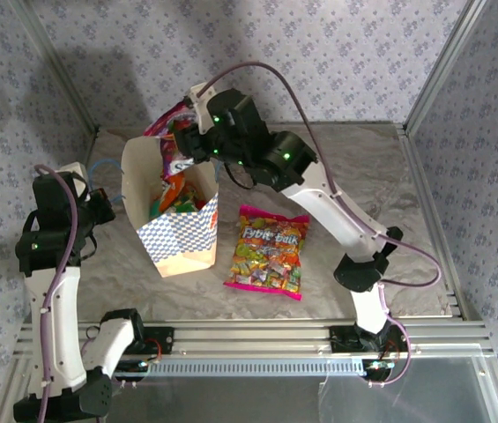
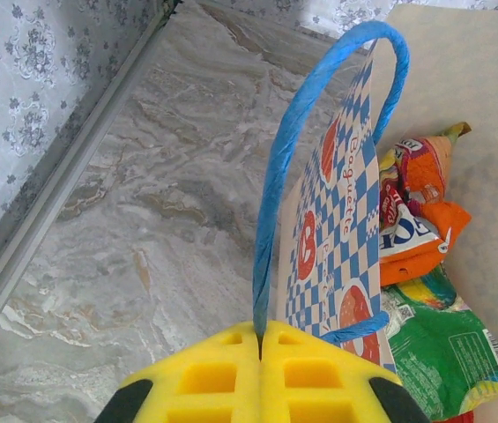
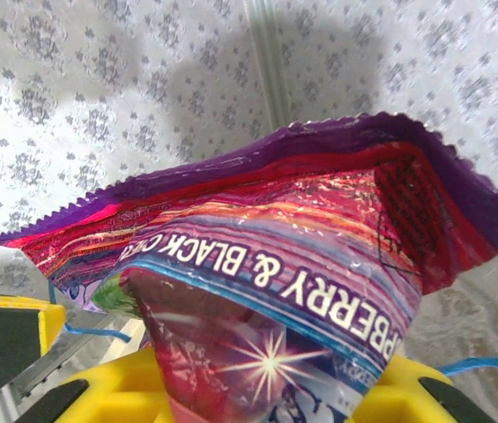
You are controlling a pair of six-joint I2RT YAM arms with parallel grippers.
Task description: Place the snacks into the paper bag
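Marbled grey table (image 1: pixel 372 167), patterned walls. Left claw (image 2: pixel 260 342) clamped on blue cord handle (image 2: pixel 286 150) of upright paper bag (image 1: pixel 182 240); packets (image 2: pixel 420 242) inside. Right claw (image 1: pixel 182 144) grips purple packet (image 3: pixel 319 256) over bag mouth. Large pink packet (image 1: pixel 268 248) flat on table, right of bag.

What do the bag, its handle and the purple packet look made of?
The bag looks like matte kraft paper: stiff flat walls, printed checks. The handle seems to be twisted blue cord, possibly paper: spiral ridges show. The purple packet looks like glossy plastic film: glare, crinkles, serrated edge.
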